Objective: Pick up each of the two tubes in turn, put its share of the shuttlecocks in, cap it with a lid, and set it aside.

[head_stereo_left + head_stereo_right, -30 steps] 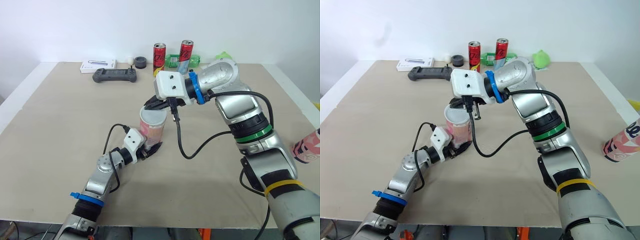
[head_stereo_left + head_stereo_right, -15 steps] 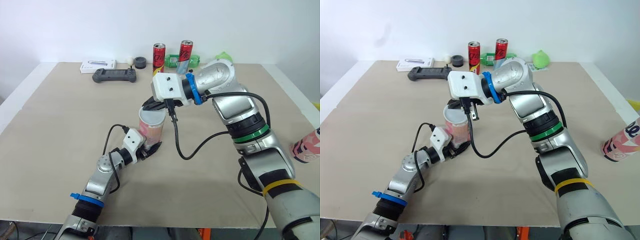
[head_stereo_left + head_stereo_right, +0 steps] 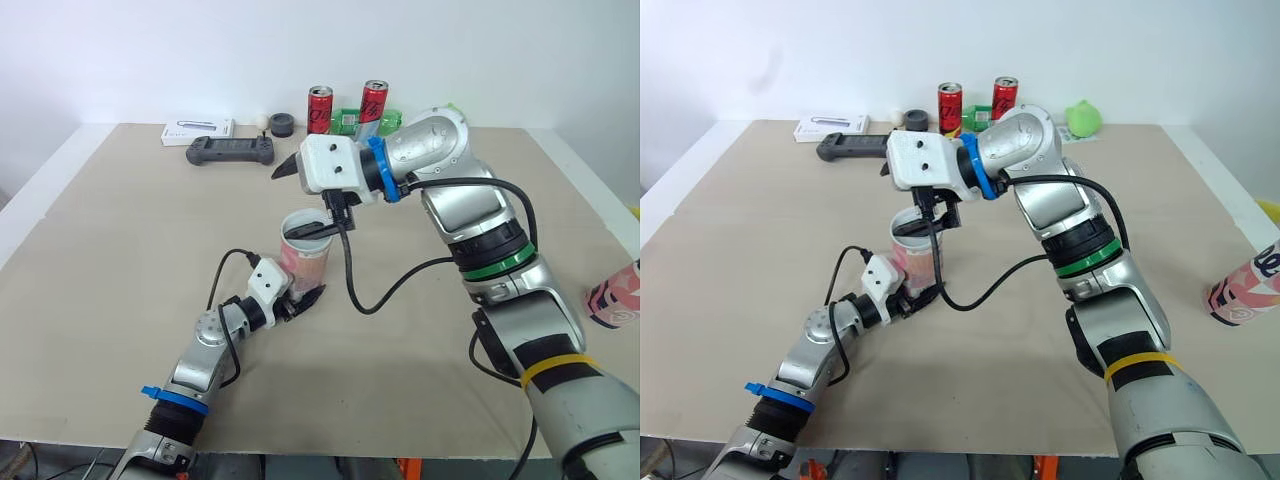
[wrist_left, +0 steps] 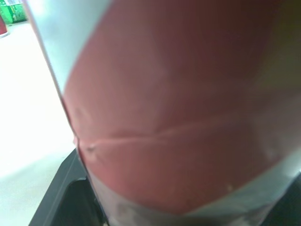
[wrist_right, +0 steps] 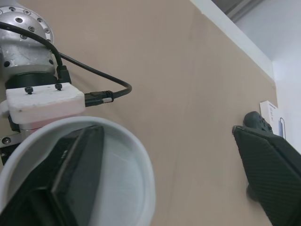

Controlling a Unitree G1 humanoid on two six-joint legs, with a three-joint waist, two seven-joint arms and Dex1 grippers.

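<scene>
A wide beige table (image 3: 120, 260) carries a pink and white shuttlecock tube (image 3: 308, 258) standing near its middle. The tube's long axis is upright and its white-rimmed mouth faces up. The right gripper (image 3: 287, 203) hangs directly over that mouth with its two black fingers spread wide apart. One finger (image 5: 77, 160) lies across the opening, dipping just inside the rim, while the other points off to the left, clear of the tube. What the tube holds cannot be made out past the finger. The left gripper (image 3: 297, 303) is clamped on the tube's base at table level, with a black finger on either side. A second tube (image 3: 613, 296), also pink, sits at the far right edge, well apart from the first, its long axis tilted. Near the back edge lie a black game controller (image 3: 229, 152) and a flat white box (image 3: 197, 129). Two red drink cans (image 3: 319, 108) stand upright there, side by side.
</scene>
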